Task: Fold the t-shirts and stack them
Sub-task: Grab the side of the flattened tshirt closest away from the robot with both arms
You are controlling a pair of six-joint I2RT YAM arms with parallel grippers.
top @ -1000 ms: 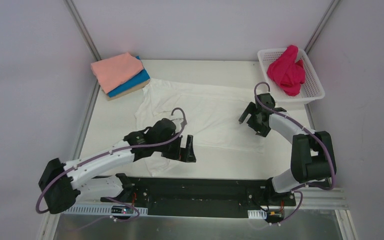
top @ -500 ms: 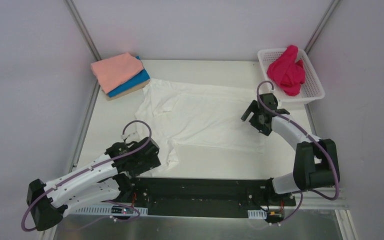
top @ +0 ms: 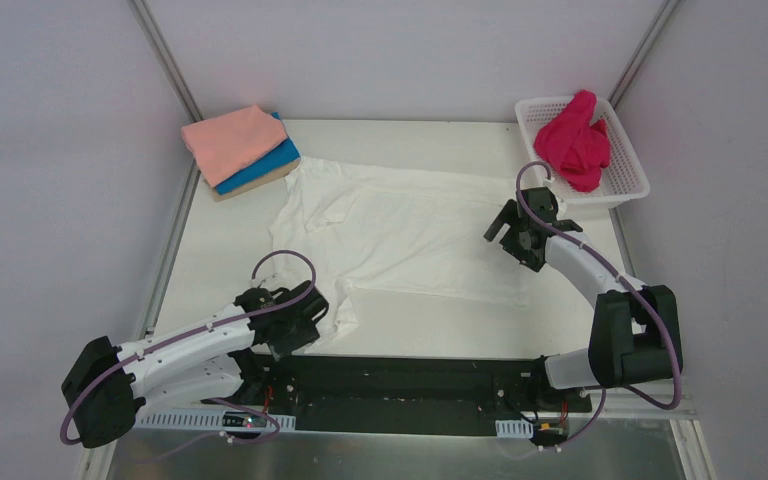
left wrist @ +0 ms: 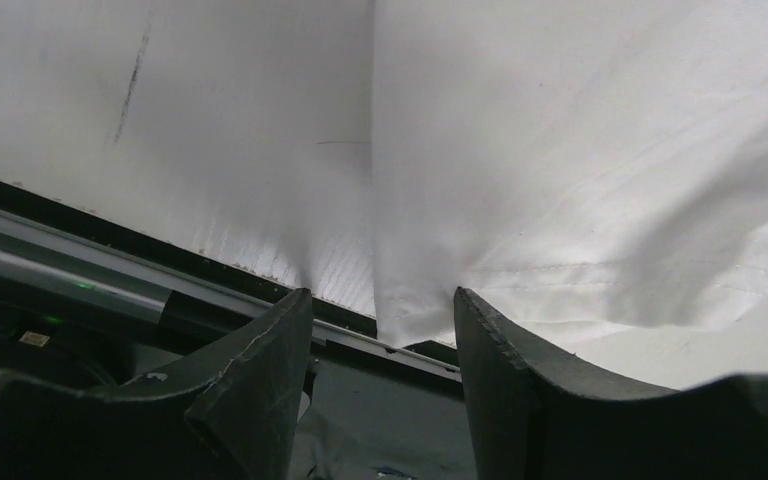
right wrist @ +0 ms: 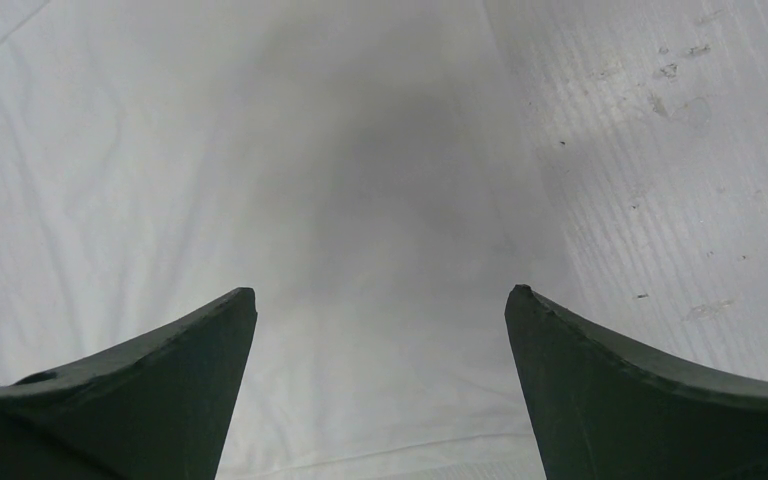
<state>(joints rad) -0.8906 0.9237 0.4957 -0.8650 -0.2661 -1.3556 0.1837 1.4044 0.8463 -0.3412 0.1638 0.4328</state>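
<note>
A white t-shirt [top: 400, 225] lies spread flat across the middle of the table; no print shows on it. My left gripper [top: 318, 322] is open at the shirt's near-left corner. In the left wrist view that corner [left wrist: 415, 300] sits between the open fingers [left wrist: 260, 370] at the table's front edge. My right gripper [top: 498, 228] is open just above the shirt's right side, with cloth [right wrist: 340, 200] under it. A salmon-pink tee [top: 232, 140] lies folded on a blue tee [top: 260, 168] at the back left. A magenta tee [top: 575, 140] is bunched in the basket.
The white lattice basket [top: 628, 175] stands at the back right corner. A tan layer shows under the folded stack. The black base rail [top: 410, 375] runs along the near edge. Bare table [right wrist: 660, 150] shows right of the shirt's edge.
My left arm has pulled back from the shirt's middle to its near-left corner, and the cloth there now lies flatter. My right gripper has barely moved.
</note>
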